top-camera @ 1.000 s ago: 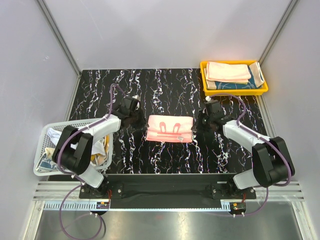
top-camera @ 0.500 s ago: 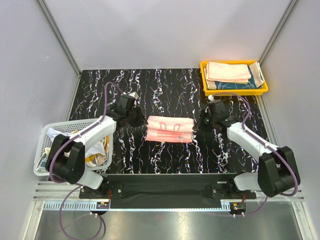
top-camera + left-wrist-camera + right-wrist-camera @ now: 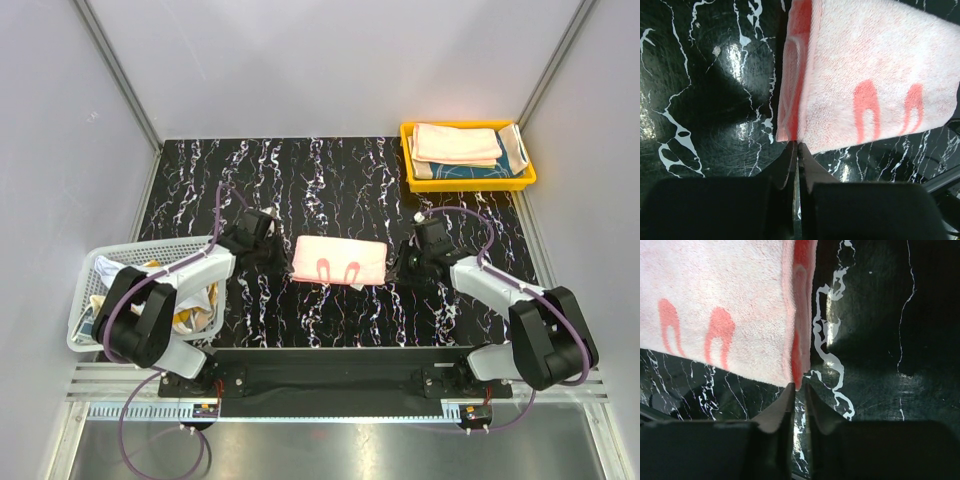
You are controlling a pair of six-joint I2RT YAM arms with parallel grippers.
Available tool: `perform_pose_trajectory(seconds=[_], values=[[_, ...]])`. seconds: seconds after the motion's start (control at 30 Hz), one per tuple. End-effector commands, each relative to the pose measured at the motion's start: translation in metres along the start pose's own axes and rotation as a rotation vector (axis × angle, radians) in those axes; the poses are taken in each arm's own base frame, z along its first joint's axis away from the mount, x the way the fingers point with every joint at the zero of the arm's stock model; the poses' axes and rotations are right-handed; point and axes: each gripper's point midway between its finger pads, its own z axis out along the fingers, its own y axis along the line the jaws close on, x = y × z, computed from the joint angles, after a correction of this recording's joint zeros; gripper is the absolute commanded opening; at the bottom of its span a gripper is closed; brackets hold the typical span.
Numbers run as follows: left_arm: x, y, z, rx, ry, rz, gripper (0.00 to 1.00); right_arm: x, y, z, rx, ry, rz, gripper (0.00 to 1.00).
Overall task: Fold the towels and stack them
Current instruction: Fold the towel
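While folded double, the fluffy pink towel (image 3: 339, 260) lies rectangular.

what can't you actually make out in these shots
- Top view: how many towels lie in the white mesh basket; the left arm and the mesh hide them.
- Top view: the lower towels in the yellow tray; the top towel covers them.
- Left wrist view: whether the left fingers pinch the pink towel; their tips end right at its edge.

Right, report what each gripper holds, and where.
Left gripper: pinching the pink towel by a left-end corner. Right gripper: jaws slightly parted at a right-end corner; hold unclear.
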Motion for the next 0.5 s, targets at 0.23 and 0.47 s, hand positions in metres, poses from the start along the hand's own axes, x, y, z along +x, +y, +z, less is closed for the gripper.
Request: perform_pose_trajectory(seconds=[0.23,0.47], values=[[-0.018,-0.012,-0.019,0.0,-0.059,0.044,0.42,-0.022,0.007,-0.017,0.015,-0.098,-0.031,0.47],[-0.042,-0.041,-0.043,-0.035,-0.12,0.126,0.38,-0.048,0.012,-0.005,0.05,-0.132,-0.015,0.49]])
